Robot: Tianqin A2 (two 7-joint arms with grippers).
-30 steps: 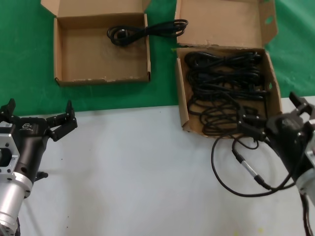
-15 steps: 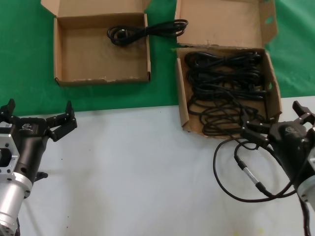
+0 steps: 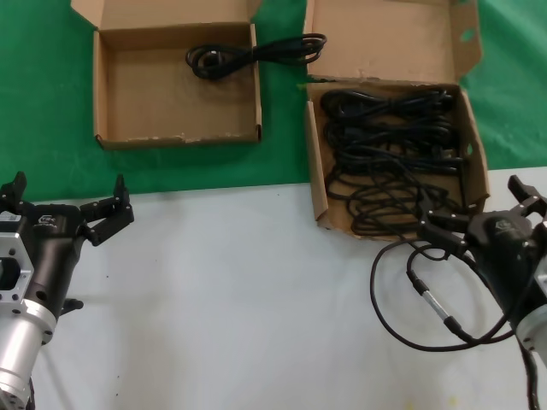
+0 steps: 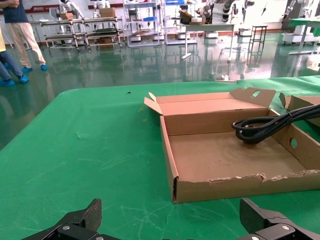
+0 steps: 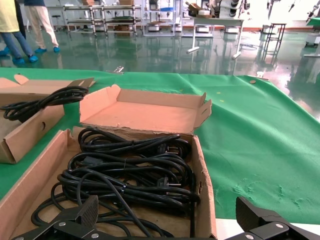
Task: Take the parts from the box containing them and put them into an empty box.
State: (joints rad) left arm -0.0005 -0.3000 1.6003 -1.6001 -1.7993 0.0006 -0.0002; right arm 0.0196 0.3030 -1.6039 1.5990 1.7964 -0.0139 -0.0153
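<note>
Cords [image 3: 389, 162] lie coiled in the larger box [image 3: 314, 184] on the right, their loops running mostly across it from side wall to side wall, stacked from the back flap toward the near rim. One more cord [image 3: 248, 55] sits in the smaller box [image 3: 177, 135] on the left; its coiled end rests on the floor near the back and its length runs rightward, over the right wall and out above the gap to the larger box's lid. The plugs in view are black. The right hand [image 3: 479, 218] hovers at the near right corner of the larger box with fingers spread apart, hiding part of that rim; its arm is cut off at the edge. A thin cable [image 3: 414, 299] loops on the white table [image 3: 248, 299] beside it. The left hand [image 3: 64, 209] waits over the table's left side, fingers apart, well short of the smaller box.
</note>
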